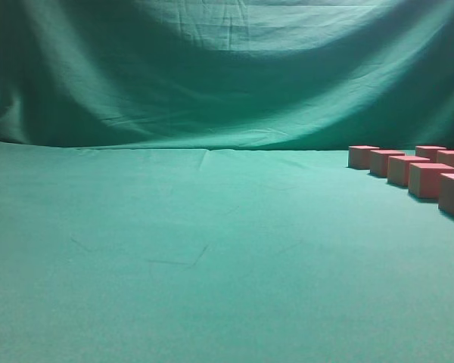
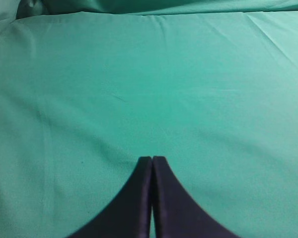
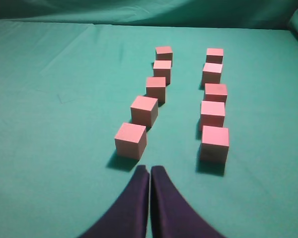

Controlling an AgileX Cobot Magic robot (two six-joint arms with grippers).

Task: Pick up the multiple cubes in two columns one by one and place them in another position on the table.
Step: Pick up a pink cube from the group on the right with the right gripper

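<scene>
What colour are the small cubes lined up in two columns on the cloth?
The small solid cubes are plain matte reddish-pink, unmarked; clearest in the right wrist view.

Not much of the robot shows up here, just the two grippers from their own wrist cams. The left gripper [image 2: 152,158] has two plain dark fingers [image 2: 134,198], almost black, matte, wide at the base and curving in to narrow squared tips with only a thin seam between the jaws. The right gripper [image 3: 149,167] has the same shape, though its fingers [image 3: 169,208] look dark purplish and the tips seem rounder.
</scene>
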